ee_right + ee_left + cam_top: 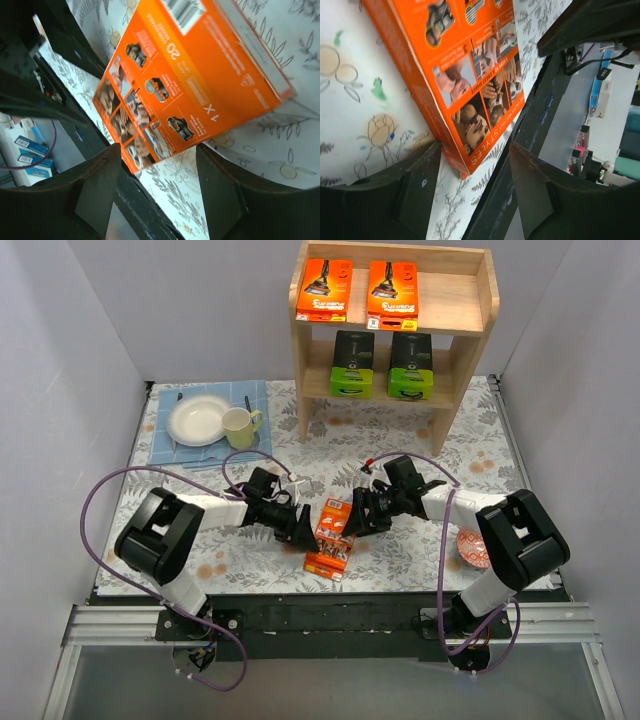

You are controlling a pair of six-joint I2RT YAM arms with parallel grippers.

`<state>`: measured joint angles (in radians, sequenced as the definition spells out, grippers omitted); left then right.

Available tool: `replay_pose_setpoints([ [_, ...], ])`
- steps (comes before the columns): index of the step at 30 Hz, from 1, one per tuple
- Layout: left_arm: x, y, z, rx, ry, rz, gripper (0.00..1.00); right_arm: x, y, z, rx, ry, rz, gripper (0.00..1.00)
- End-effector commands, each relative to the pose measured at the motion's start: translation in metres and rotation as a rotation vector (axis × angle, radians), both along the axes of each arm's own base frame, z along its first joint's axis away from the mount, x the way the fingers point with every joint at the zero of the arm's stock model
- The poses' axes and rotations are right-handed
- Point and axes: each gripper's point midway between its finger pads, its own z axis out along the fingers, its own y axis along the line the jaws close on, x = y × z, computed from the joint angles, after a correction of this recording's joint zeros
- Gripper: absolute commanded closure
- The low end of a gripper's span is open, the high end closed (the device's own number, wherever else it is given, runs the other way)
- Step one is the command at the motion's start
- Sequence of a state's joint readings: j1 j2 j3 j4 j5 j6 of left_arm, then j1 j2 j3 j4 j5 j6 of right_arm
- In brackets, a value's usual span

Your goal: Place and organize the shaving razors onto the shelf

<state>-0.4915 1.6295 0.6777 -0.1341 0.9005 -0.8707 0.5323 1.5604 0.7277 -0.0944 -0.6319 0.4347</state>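
One orange razor pack (331, 536) lies flat on the floral table between my two grippers, picture panels facing up. My left gripper (303, 528) is open at its left side; in the left wrist view the pack's (465, 75) near corner sits between the fingers (415, 192), with a gap to the other finger. My right gripper (352, 518) is open at its right side, the pack (200, 75) just ahead of its fingers (222, 185). The wooden shelf (480, 310) at the back holds two orange packs (322, 290) on its top tier and two green-and-black packs (352, 364) below.
A blue placemat (170, 445) at the back left carries a white plate (197, 421), a pale yellow mug (239, 427) and cutlery. A red patterned bowl (468, 546) sits by the right arm. The black front rail (330, 615) runs just in front of the pack.
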Motion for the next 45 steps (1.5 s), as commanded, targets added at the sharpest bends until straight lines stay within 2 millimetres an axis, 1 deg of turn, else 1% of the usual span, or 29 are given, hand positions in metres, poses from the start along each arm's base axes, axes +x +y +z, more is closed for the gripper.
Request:
replay_pose_setpoints([
  [1, 0.032, -0.023, 0.012, -0.045, -0.054, 0.050, 0.43, 0.026, 0.019, 0.012, 0.060, -0.026, -0.029, 0.30],
  [2, 0.041, -0.028, 0.016, -0.060, -0.064, 0.064, 0.42, 0.032, 0.023, 0.015, 0.075, -0.038, -0.037, 0.30],
  [3, 0.053, -0.035, 0.020, -0.070, -0.081, 0.072, 0.41, 0.034, 0.024, 0.014, 0.073, -0.036, -0.038, 0.30],
  [4, 0.062, -0.037, 0.021, -0.057, -0.088, 0.102, 0.41, 0.038, 0.024, 0.012, 0.062, -0.031, -0.044, 0.29],
  [5, 0.069, -0.038, 0.023, -0.042, -0.088, 0.127, 0.41, 0.038, 0.020, 0.007, 0.039, -0.018, -0.048, 0.29],
  [6, 0.075, -0.038, 0.025, -0.026, -0.069, 0.163, 0.41, 0.041, 0.016, 0.003, 0.013, -0.022, -0.061, 0.29],
  [7, 0.076, -0.038, 0.031, -0.025, -0.073, 0.183, 0.41, 0.042, 0.013, -0.001, -0.005, -0.018, -0.069, 0.30],
  [8, 0.076, -0.032, 0.027, 0.019, -0.062, 0.227, 0.41, 0.045, 0.009, -0.002, -0.016, -0.019, -0.082, 0.31],
  [9, 0.074, -0.028, 0.026, 0.043, -0.017, 0.282, 0.42, 0.044, 0.005, -0.005, -0.032, -0.014, -0.090, 0.32],
  [10, 0.066, -0.020, 0.028, 0.054, -0.012, 0.318, 0.42, 0.045, 0.003, -0.004, -0.032, -0.018, -0.095, 0.33],
  [11, 0.064, -0.012, 0.022, 0.092, 0.006, 0.382, 0.41, 0.043, -0.001, -0.007, -0.040, -0.013, -0.100, 0.33],
  [12, 0.058, -0.009, 0.023, 0.096, 0.031, 0.400, 0.41, 0.041, -0.004, -0.008, -0.047, -0.012, -0.106, 0.33],
  [13, 0.042, -0.002, 0.013, 0.114, 0.086, 0.413, 0.41, 0.040, -0.006, -0.007, -0.047, -0.017, -0.111, 0.33],
  [14, 0.037, 0.000, 0.016, 0.109, 0.080, 0.417, 0.40, 0.036, -0.010, -0.010, -0.051, -0.007, -0.114, 0.33],
  [15, 0.032, 0.002, 0.013, 0.115, 0.084, 0.420, 0.40, 0.034, -0.012, -0.009, -0.054, -0.010, -0.118, 0.33],
  [16, 0.024, 0.008, 0.003, 0.133, 0.097, 0.419, 0.39, 0.032, -0.014, -0.010, -0.056, -0.007, -0.120, 0.33],
  [17, 0.025, 0.008, 0.002, 0.131, 0.082, 0.420, 0.39, 0.027, -0.016, -0.013, -0.062, 0.001, -0.119, 0.33],
  [21, 0.026, -0.003, 0.005, 0.040, 0.038, 0.363, 0.38, 0.019, -0.021, -0.013, -0.064, 0.001, -0.120, 0.32],
  [24, 0.025, -0.008, 0.002, -0.010, -0.002, 0.334, 0.37, 0.018, -0.023, -0.012, -0.066, -0.010, -0.122, 0.32],
  [26, 0.018, -0.016, 0.006, -0.060, -0.022, 0.289, 0.38, 0.017, -0.023, -0.012, -0.066, -0.011, -0.120, 0.32],
  [29, -0.001, -0.022, 0.004, -0.086, -0.011, 0.225, 0.39, 0.016, -0.023, -0.011, -0.054, -0.008, -0.125, 0.31],
  [32, -0.014, -0.022, -0.001, -0.068, 0.011, 0.211, 0.41, 0.016, -0.018, -0.009, -0.022, -0.002, -0.124, 0.30],
  [34, -0.017, -0.019, -0.005, -0.044, 0.027, 0.228, 0.42, 0.015, -0.015, -0.007, -0.003, 0.010, -0.121, 0.30],
  [37, -0.021, -0.013, -0.013, 0.002, 0.061, 0.262, 0.42, 0.011, -0.015, -0.010, -0.001, 0.032, -0.121, 0.32],
  [40, -0.019, -0.012, -0.015, 0.004, 0.057, 0.284, 0.41, 0.008, -0.017, -0.013, -0.003, 0.046, -0.123, 0.32],
  [42, -0.018, -0.016, -0.016, -0.010, 0.052, 0.277, 0.41, 0.006, -0.018, -0.016, -0.007, 0.055, -0.127, 0.32],
  [43, -0.016, -0.018, -0.016, -0.016, 0.051, 0.278, 0.42, 0.005, -0.018, -0.017, -0.010, 0.063, -0.130, 0.32],
  [44, -0.011, -0.024, -0.011, -0.042, 0.039, 0.280, 0.44, 0.004, -0.018, -0.017, -0.010, 0.065, -0.131, 0.32],
  [45, -0.012, -0.026, -0.014, -0.044, 0.057, 0.275, 0.46, 0.003, -0.019, -0.019, -0.012, 0.073, -0.133, 0.32],
])
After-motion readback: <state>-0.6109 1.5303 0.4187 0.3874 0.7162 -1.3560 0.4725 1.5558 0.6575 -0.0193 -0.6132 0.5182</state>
